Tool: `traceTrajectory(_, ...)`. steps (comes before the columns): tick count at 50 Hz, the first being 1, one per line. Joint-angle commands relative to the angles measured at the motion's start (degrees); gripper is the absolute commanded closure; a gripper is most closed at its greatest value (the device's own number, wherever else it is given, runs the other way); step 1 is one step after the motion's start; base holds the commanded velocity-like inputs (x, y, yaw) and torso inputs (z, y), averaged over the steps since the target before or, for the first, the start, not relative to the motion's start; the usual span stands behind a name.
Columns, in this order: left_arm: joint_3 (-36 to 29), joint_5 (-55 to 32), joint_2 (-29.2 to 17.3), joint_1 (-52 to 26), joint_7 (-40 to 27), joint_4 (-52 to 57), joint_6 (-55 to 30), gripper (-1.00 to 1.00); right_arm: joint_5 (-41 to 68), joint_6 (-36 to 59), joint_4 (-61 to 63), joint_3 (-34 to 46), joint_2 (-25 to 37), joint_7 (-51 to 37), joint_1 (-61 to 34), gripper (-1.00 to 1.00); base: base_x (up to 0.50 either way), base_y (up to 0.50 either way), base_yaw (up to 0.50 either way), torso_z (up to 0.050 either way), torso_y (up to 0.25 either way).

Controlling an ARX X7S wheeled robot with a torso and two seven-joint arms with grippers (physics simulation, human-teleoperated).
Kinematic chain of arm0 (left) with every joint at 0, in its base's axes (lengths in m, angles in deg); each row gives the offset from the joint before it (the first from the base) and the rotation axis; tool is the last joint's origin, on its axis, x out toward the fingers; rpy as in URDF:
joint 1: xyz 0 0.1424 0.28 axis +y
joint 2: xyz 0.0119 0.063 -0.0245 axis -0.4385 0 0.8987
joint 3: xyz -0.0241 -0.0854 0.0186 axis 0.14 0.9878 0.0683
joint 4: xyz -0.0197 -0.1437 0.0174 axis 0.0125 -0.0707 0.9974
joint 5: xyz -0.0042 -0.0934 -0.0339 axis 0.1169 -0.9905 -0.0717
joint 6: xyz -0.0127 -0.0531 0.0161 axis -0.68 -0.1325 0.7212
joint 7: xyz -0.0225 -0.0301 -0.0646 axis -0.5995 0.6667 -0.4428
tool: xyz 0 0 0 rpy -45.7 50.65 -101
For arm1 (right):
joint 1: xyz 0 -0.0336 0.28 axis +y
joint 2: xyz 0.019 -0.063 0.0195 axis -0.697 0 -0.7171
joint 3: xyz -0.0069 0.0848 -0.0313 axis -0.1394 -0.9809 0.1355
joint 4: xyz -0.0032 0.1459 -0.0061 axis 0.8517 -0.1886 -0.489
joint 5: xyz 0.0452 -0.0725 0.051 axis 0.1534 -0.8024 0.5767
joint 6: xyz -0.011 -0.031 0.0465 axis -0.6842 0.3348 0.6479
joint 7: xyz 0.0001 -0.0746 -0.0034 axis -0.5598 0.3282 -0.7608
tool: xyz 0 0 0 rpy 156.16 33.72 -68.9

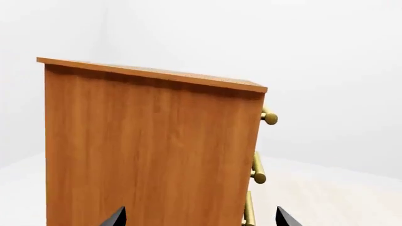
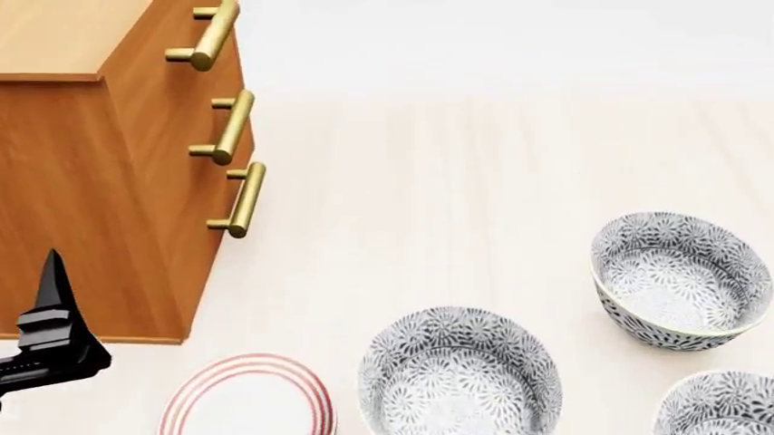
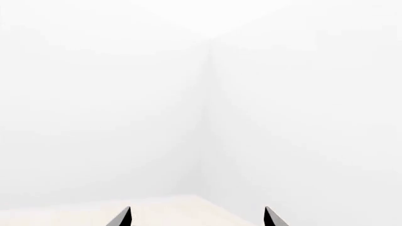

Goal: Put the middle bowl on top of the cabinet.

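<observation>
Bowls, three deep round white ones w/ grey-black leaf pattern, are sitting on the pale floor, grouped right of a tall orange-brown wooden cabinet (image 2: 85,172) w/ three brass bar handles (image 2: 230,127). Middle bowl (image 2: 459,381), judged by position, is resting nearest the cabinet, untouched. One white plate w/ red rings (image 2: 248,399) is lying beside it. Left gripper (image 1: 199,217) is hovering released, fingers apart, facing the cabinet's side, probably idling pre-reach. Right gripper (image 3: 196,217) is also gaping, empty, pointing at blank wall.
</observation>
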Motion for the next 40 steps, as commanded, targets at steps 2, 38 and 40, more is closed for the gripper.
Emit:
traceTrajectory(2, -0.07, -0.64, -0.43, 0.03, -0.67, 0.28, -0.12, -1.0, -0.64, -0.34, 0.38, 0.21, 0.39, -1.09, 0.63, -1.0, 0.5, 0.0, 0.0, 0.0, 0.0)
traceTrajectory(38, -1.38, -27.56, 8.2, 8.67, -3.73, 6.61, -9.46, -1.0, -5.36, 5.63, -0.13, 7.96, 2.21, -5.35, -6.82, -1.0, 0.03, 0.0, 0.0, 0.0, 0.0)
traceTrajectory(40, -3.04, -28.05, 8.1, 8.79, -4.72, 6.93, -9.46, -1.0, -6.01, 6.36, 0.21, 8.74, 2.12, -5.45, -7.35, -1.0, 0.0, 0.0, 0.0, 0.0, 0.0)
